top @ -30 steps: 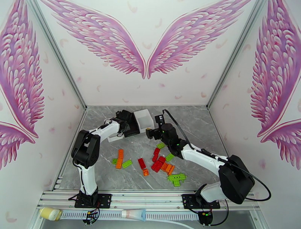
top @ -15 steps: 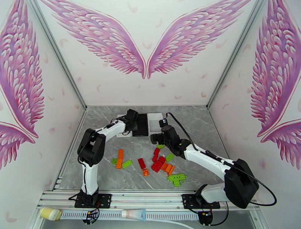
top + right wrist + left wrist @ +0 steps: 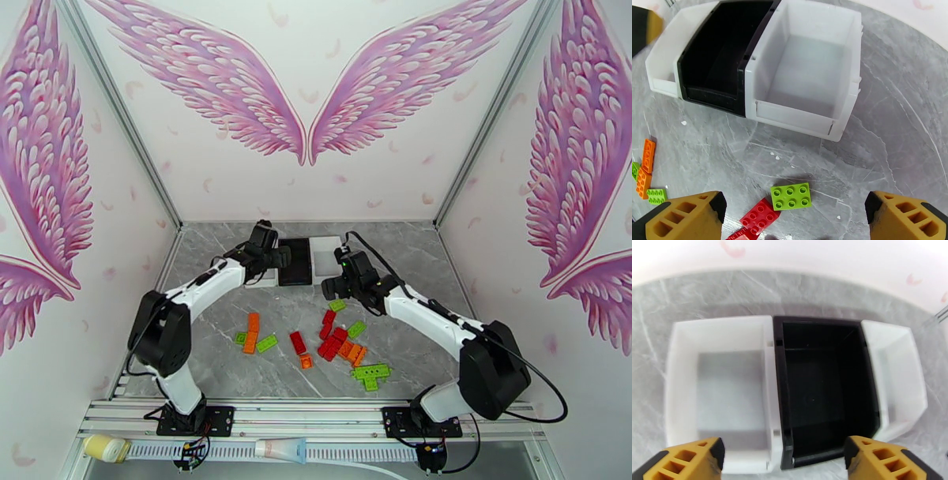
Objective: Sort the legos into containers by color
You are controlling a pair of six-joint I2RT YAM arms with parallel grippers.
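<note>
grey marble tabletop (image 3: 213, 363), white walls with pink feathered wings (image 3: 237, 87) at twelve o'clock, aluminium rail (image 3: 316, 412) at six o'clock, white tube (image 3: 280, 451), cream bottle (image 3: 107, 448) at seven o'clock

White arms (image 3: 207, 286), black joints (image 3: 162, 338), black cable (image 3: 566, 409), yellow fingertips (image 3: 687, 461)

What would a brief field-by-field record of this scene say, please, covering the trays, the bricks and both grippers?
Containers: three joined shallow plastic trays, white, black, white, in a row; all empty.
Bricks: red, orange and lime green studded plastic bricks scattered on the grey marble table; none sorted yet.
Left gripper: open, holding nothing, over the trays' near edge.
Right gripper: open, holding nothing; a short lime green brick lies on the table between its fingers in the wrist view.
</note>
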